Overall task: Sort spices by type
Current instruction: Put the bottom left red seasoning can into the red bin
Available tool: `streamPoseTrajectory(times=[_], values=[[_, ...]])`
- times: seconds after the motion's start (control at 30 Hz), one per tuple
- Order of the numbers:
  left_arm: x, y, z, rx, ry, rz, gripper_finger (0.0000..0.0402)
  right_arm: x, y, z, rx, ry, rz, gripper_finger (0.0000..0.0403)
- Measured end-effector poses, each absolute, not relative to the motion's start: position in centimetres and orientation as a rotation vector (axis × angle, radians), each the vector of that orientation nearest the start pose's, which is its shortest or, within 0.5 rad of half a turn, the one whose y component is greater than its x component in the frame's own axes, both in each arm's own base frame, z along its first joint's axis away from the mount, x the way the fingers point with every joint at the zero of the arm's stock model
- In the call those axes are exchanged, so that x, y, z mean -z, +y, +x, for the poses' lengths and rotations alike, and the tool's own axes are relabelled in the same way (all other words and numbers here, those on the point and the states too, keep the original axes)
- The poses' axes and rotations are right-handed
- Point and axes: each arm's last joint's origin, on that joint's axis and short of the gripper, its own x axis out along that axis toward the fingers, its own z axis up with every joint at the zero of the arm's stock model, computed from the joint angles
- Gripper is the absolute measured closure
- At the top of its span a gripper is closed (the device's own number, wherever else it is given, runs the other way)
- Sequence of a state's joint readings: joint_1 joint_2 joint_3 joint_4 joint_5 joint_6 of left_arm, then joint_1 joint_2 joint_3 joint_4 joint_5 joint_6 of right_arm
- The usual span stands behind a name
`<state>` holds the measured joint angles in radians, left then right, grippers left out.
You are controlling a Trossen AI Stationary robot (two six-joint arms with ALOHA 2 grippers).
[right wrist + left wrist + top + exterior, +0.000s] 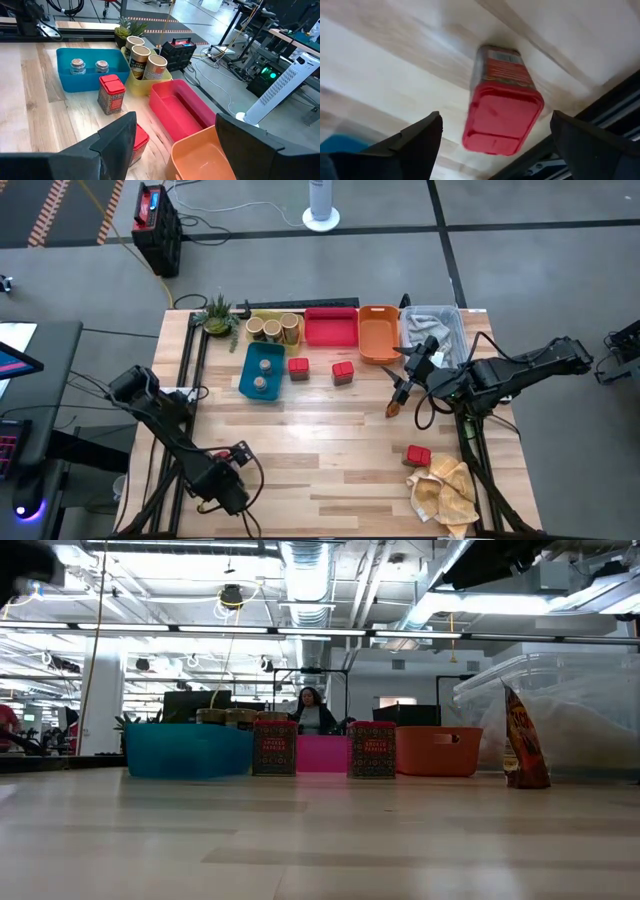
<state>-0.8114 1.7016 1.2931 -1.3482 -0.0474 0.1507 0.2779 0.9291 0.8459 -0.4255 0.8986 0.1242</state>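
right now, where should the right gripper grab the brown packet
Likely its top edge, from above: the brown packet stands nearly upright and is thin, so the open fingers of the right gripper could pinch its two flat faces.

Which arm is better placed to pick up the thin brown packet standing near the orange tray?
Right. The right end effector is open and near the brown packet. The left end effector is far across the table, at its opposite side.
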Motion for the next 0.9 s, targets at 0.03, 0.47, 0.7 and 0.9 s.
streamPoseTrajectory(times=[0.03, 0.47, 0.7, 0.9], values=[[-22.4, -20.6, 19.6, 0.7, 1.602, 0.871, 0.0046, -31.3, 2.9, 18.5, 0.631, 0.391, -0.168, 0.0099], [-18.8, -20.0, 19.1, 0.747, 1.552, 0.942, 0.0116, -31.3, 2.9, 18.5, 0.631, 0.39, -0.168, 0.0099], [-19.2, -20.0, 19.9, 0.741, 1.521, 0.905, 0.0204, -31.0, 3.1, 18.3, 0.62, 0.414, -0.184, 0.0099], [-20.1, -18.2, 22.4, 0.602, 1.5, 0.858, 0.0204, -30.5, 3.4, 17.6, 0.602, 0.461, -0.165, 0.0099]])
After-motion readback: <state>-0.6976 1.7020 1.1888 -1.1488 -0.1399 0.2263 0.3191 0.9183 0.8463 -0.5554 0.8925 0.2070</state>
